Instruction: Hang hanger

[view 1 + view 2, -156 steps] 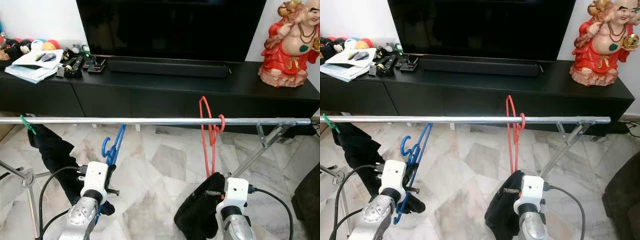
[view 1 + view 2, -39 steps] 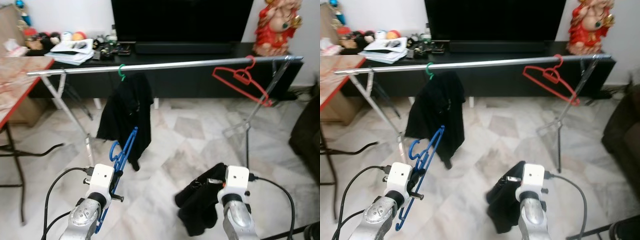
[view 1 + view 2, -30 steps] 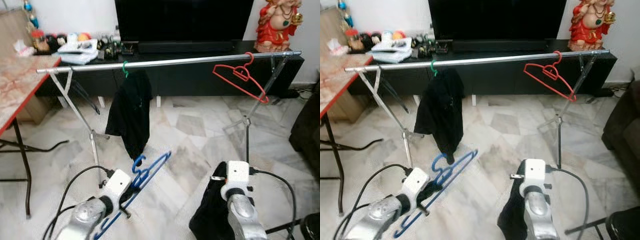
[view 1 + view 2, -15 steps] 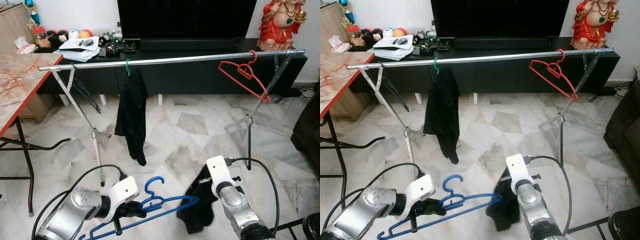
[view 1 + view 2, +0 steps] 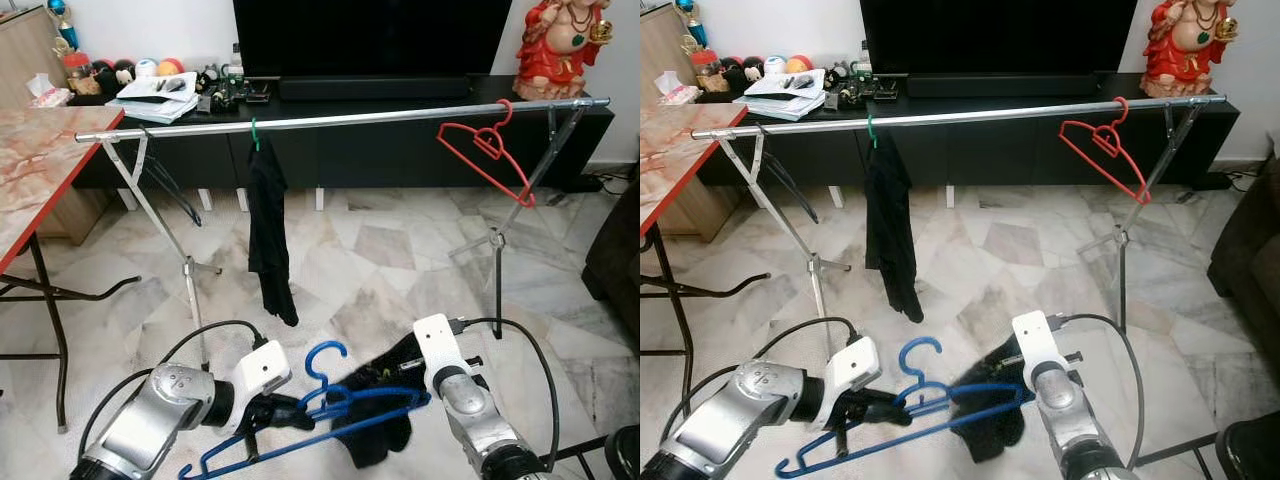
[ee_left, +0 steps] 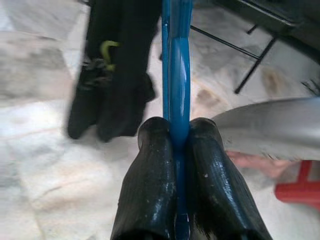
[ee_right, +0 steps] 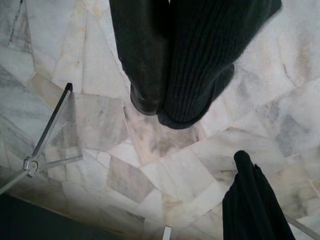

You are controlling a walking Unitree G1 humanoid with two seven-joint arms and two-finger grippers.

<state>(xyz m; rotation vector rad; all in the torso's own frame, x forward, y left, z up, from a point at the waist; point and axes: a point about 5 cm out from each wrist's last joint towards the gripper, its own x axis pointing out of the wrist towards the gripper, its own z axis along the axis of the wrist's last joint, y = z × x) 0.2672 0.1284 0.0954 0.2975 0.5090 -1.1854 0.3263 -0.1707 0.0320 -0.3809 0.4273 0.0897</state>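
Marble floor (image 5: 380, 250) behind; left gripper (image 6: 176, 150) clamps blue hanger (image 5: 330, 405); right jaws seemingly cloth-hidden.

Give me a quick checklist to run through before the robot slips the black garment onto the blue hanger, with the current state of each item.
1. Left end effector clamped on the blue hanger: ok.
2. Right end effector holding the black garment: ok, cloth drapes from it.
3. Hanger arm inside the garment: cannot tell; they overlap in the head views.
4. Free room on the rail between the hung black garment and red hanger: ok.
5. Blue hook unobstructed: ok.
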